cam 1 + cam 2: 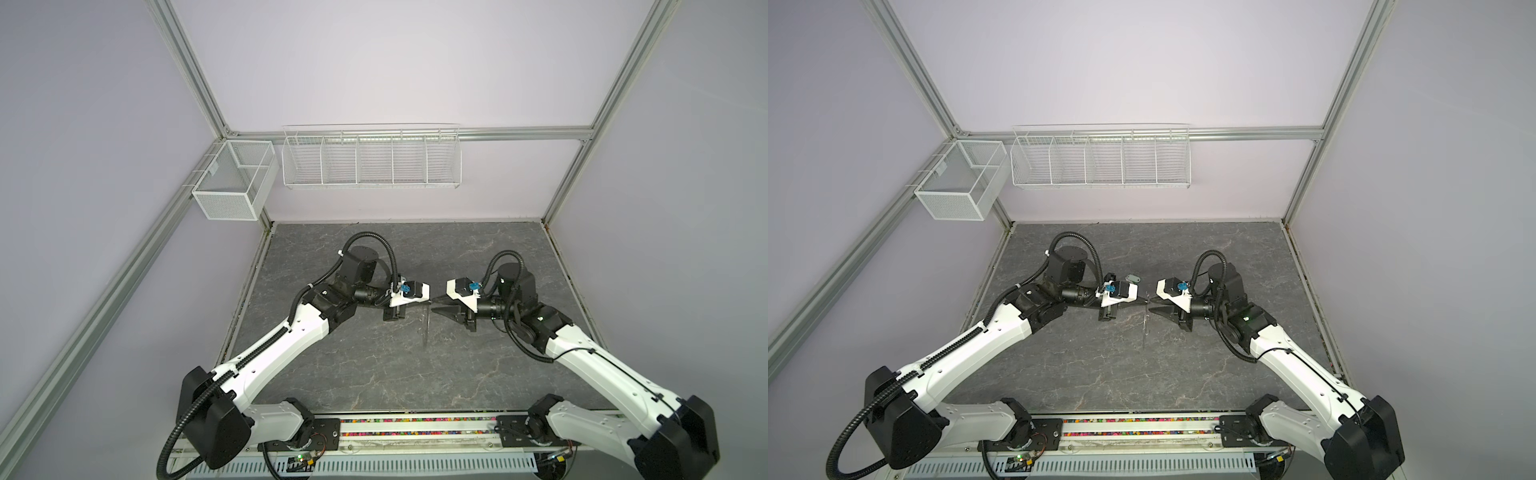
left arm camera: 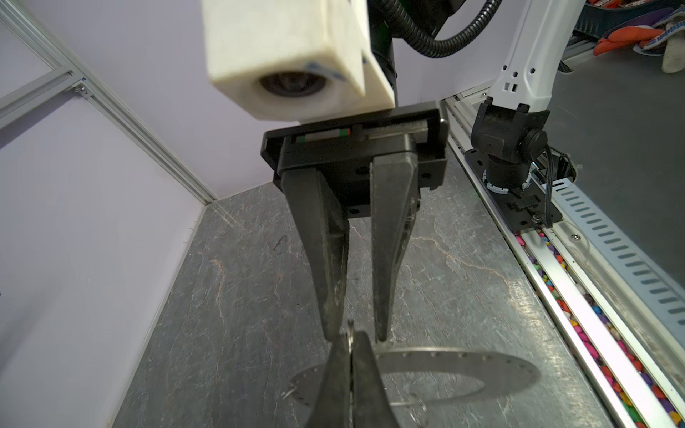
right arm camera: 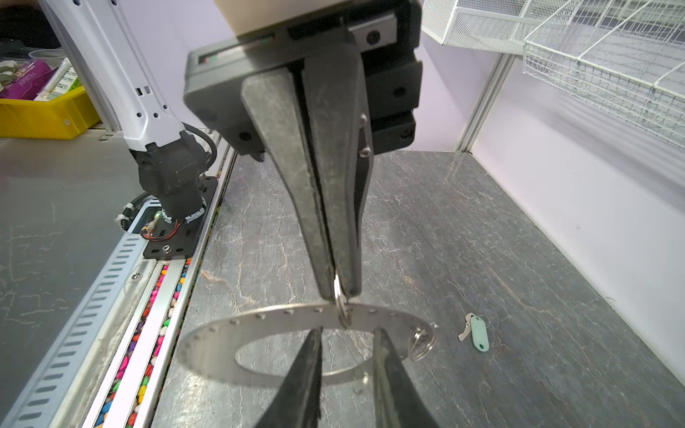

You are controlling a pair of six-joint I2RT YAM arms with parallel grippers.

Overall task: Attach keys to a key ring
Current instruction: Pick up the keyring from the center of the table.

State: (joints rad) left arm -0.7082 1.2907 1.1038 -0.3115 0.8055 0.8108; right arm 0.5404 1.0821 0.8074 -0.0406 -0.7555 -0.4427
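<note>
The key ring (image 3: 259, 326) is a flat grey disc with a wide hole, and it shows edge-on in both top views (image 1: 424, 328) (image 1: 1145, 328). My left gripper (image 2: 350, 335) (image 1: 426, 302) is shut on a small wire loop (image 3: 341, 304) at the disc's rim and holds the ring above the table. My right gripper (image 3: 348, 331) (image 1: 434, 305) faces it, open, with its fingertips (image 2: 381, 333) on either side of that loop. A second wire loop (image 3: 422, 342) hangs from the rim. One of the keys (image 3: 478, 333) (image 1: 1133, 277), with a pale green tag, lies on the table behind the left gripper.
The table (image 1: 374, 374) is dark marbled stone. A white wire rack (image 1: 372, 160) hangs on the back wall and a mesh box (image 1: 235, 178) on the left wall. A rail with coloured beads (image 1: 415, 428) runs along the front edge. A yellow bin (image 3: 40, 115) stands beyond that rail.
</note>
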